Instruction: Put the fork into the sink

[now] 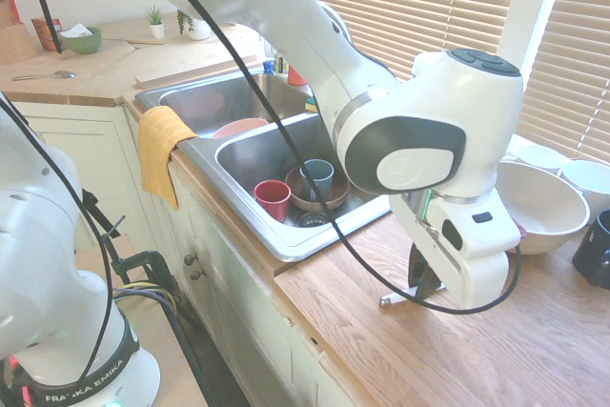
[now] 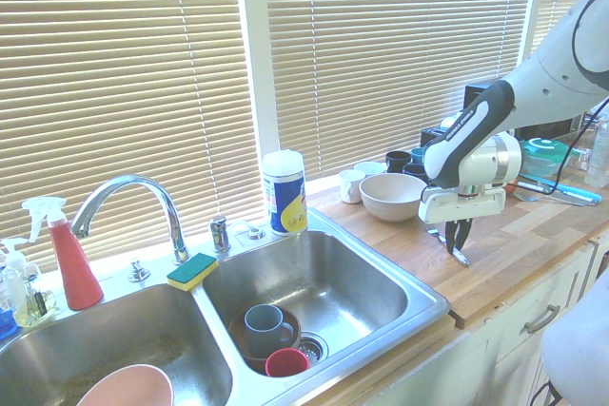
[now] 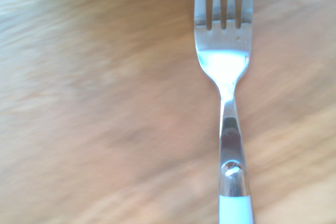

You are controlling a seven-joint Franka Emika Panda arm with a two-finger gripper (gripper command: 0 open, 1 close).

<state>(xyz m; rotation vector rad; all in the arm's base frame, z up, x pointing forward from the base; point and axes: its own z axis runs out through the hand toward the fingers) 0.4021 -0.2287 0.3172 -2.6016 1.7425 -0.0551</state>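
We see the white-handled silver fork (image 3: 226, 93) low over the wooden worktop (image 1: 534, 340) beside the steel double sink (image 2: 381, 297), our jaws (image 1: 422, 285) closed on its mostly hidden handle

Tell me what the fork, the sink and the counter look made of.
Fork: polished metal tines and neck with mirror glare; pale handle, probably plastic. Sink: brushed stainless steel, judging by its soft grey reflections. Counter: wood or wood-look laminate, showing grain.
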